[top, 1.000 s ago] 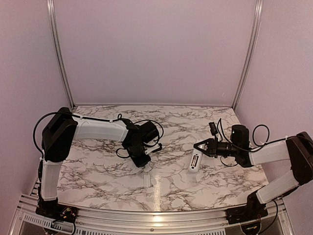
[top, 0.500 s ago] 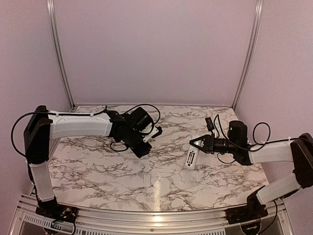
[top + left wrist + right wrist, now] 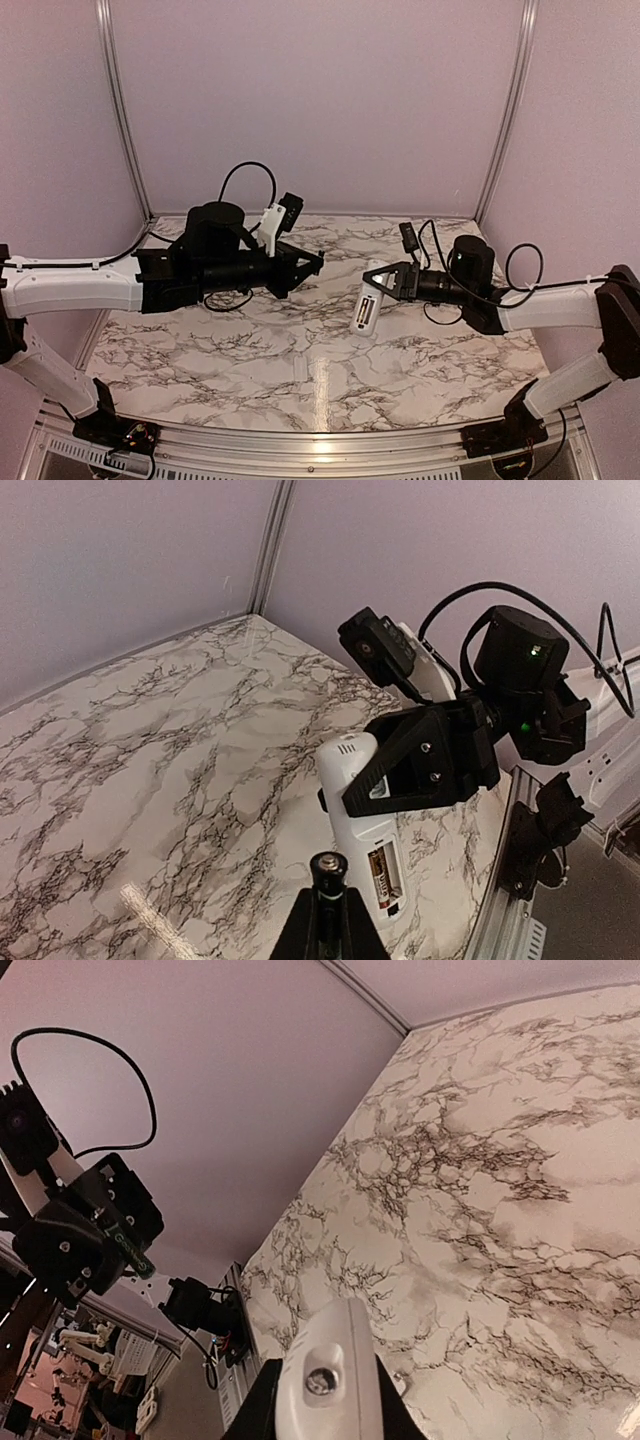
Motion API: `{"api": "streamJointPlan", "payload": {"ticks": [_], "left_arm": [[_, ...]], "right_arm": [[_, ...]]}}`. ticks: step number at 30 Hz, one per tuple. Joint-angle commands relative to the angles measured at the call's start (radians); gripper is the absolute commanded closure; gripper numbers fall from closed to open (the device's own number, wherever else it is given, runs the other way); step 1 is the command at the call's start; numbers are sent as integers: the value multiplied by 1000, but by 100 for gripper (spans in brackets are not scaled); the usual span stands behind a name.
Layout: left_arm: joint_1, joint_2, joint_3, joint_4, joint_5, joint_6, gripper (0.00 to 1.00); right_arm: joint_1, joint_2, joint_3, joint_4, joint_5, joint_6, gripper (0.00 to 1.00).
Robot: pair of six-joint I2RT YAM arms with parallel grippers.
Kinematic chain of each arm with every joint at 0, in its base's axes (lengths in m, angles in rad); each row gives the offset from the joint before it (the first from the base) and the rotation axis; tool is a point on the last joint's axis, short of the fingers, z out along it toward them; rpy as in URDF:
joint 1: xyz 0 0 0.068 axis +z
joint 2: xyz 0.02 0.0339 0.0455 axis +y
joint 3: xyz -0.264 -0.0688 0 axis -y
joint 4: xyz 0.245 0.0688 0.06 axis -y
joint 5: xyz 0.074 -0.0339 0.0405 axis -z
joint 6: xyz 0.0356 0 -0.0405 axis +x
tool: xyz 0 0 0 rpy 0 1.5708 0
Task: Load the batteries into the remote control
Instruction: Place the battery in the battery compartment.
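From above, the right gripper [image 3: 380, 284] is clamped around the remote control [image 3: 367, 310], holding it clear of the marble table [image 3: 250, 345], long axis slanting toward the near edge, while the left gripper [image 3: 316, 261] reaches in from the left, near its upper end. The left wrist camera alone shows what that closed left gripper pinches: a dark battery [image 3: 329, 866], seen end-on, with the remote's open bay [image 3: 385, 878] just ahead and slightly right, one cell seemingly seated there already. The right wrist camera shows only the remote's blunt end between its own fingers [image 3: 258, 1410], with no bay visible.
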Motion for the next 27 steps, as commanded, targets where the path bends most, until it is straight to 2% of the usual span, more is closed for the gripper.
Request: {"api": "streamJointPlan", "payload": {"ticks": [1, 8, 27], "left_arm": [[-90, 36, -21, 127, -73, 14, 100], [-176, 137, 21, 116, -176, 14, 100], [-181, 230, 45, 98, -296, 18, 100]], "right_arm": [[53, 82, 39, 186, 44, 150, 100], [118, 160, 92, 226, 87, 210, 100], [138, 154, 85, 283, 113, 309, 100]]}}
